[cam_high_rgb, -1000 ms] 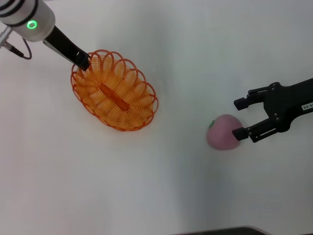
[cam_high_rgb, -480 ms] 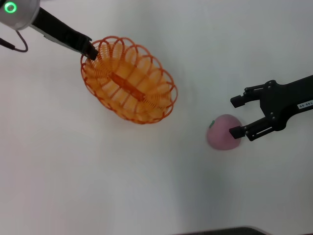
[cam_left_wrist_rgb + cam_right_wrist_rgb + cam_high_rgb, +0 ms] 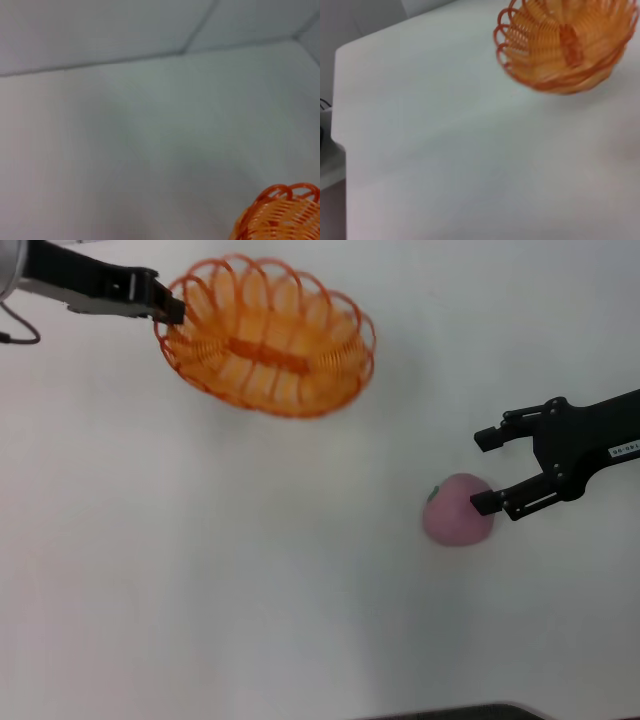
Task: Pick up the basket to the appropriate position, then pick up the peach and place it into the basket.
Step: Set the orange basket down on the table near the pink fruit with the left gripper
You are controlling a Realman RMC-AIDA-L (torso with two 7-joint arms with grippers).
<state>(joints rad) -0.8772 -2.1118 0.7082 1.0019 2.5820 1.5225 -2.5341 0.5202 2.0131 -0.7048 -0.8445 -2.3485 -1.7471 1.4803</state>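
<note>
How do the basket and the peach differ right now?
The basket is orange open weave and wide; the peach is smooth, pink, round and smaller. The left gripper holds the basket's rim; the open right gripper only has one finger at the peach, which lies on the table.

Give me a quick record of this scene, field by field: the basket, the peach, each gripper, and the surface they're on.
basket: orange open-weave basket, held by its rim, upper left part of the head view
peach: pink peach resting on the table, apart from the basket
left gripper: left gripper shut on the basket's rim at its left end
right gripper: right gripper open, one finger at the peach's right side, not closed on it
surface: plain white table
</note>
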